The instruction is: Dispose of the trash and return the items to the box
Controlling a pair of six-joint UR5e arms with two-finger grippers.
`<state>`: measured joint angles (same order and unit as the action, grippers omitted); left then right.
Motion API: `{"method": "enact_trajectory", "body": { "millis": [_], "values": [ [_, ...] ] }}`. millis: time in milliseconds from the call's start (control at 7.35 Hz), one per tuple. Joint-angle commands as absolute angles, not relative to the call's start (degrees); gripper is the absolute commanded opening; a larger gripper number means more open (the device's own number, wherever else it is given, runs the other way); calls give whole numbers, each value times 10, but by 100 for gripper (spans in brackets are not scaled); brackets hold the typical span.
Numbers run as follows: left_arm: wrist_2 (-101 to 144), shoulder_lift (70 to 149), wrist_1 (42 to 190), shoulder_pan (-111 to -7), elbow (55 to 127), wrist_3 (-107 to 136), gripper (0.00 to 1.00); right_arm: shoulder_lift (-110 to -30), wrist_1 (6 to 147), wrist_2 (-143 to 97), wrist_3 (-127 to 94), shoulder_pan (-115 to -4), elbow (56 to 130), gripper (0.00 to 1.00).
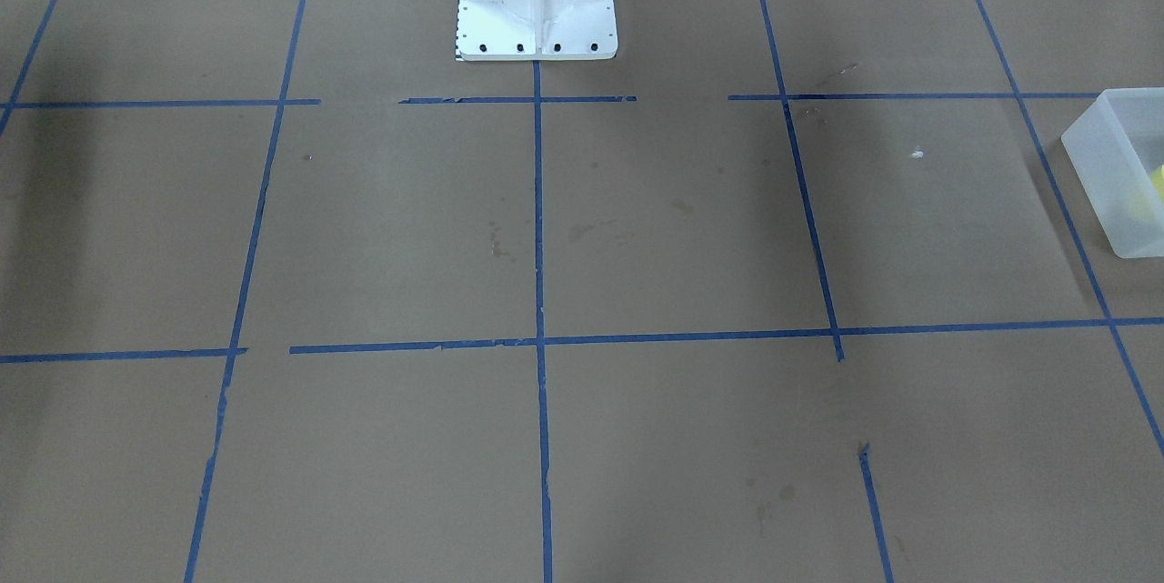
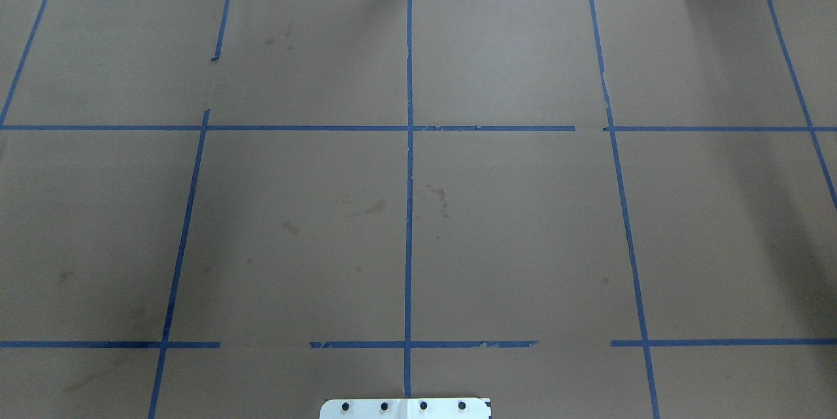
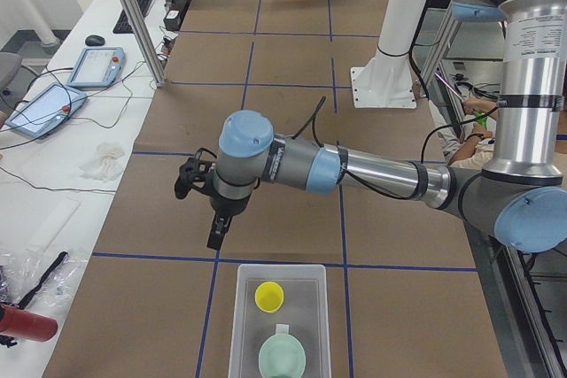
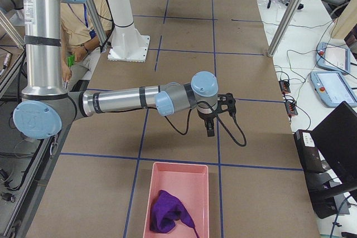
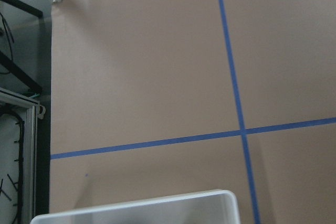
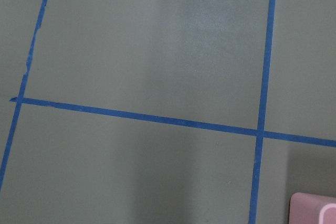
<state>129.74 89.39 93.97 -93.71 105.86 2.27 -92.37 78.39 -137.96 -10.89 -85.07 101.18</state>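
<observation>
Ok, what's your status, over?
Over table: left gripper, right gripper, state unclear. In box: yellow cup, green bowl. In pink bin: purple cloth.

Bin with cup and bowl inside, at the table end on the robot's left

The rectangular translucent frosted-white plastic bin (image 3: 241, 325) stands upright on the brown table (image 3: 292, 77), open side up, its straight walls far taller than its contents. In the front-facing view only one corner of the bin (image 1: 1105, 174) shows, at the right edge. The small tapered yellow plastic cup (image 3: 269, 297) stands upright on the bin floor, mouth up, in the half nearer the table's middle. The shallow round mint-green plastic bowl (image 3: 282, 358) rests mouth up in the other half, apart from the cup.
</observation>
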Motion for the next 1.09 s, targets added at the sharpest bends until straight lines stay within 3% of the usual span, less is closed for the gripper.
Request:
{"method": "enact_trajectory", "body": {
  "millis": [0, 408, 953],
  "values": [
    [1298, 896, 938, -834, 1120, 152, 96, -920, 784, -1376, -112, -836, 1010, 100],
    [1312, 889, 946, -719, 1121, 180, 100, -918, 784, -1376, -112, -824, 998, 100],
    [1362, 859, 981, -727, 1114, 176, 100, -887, 851, -1353, -113, -809, 997, 100]
  ]
}}
